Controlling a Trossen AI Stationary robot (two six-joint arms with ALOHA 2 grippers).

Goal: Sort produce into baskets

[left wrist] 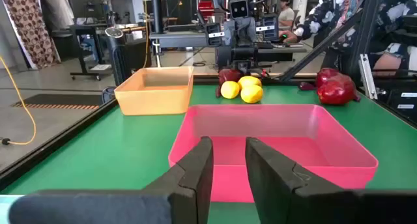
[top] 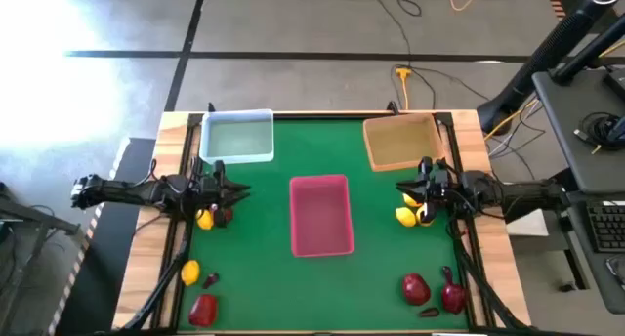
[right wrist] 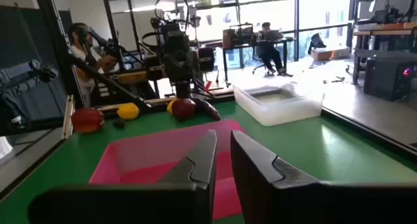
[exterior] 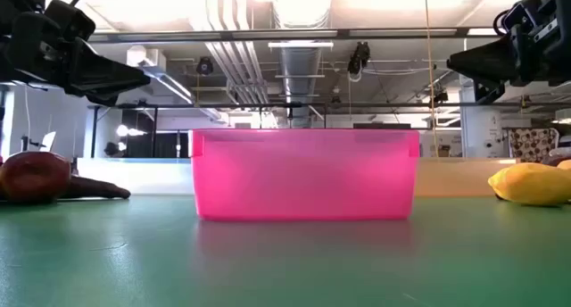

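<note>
The pink tray (top: 320, 217) stands mid-table, the pale blue tray (top: 237, 137) at the far left, and the tan tray (top: 400, 141) at the far right. A lemon (top: 205, 219) and a dark red fruit (top: 226, 216) lie under my left gripper (top: 242, 190). Three lemons (top: 415, 215) lie under my right gripper (top: 400, 193). Both grippers hover, the left slightly open and the right shut, and hold nothing. They face each other across the pink tray (left wrist: 273, 142), (right wrist: 156, 159). More lemons, red fruits and maroon pieces rest on the mat near the front corners.
At the near left lie a lemon (top: 190, 272), a maroon piece (top: 212, 277) and a red fruit (top: 202, 310). At the near right lie two red fruits (top: 434, 292) and maroon pieces (top: 430, 313). Green mat lies open on both sides of the pink tray. People sit beyond the table.
</note>
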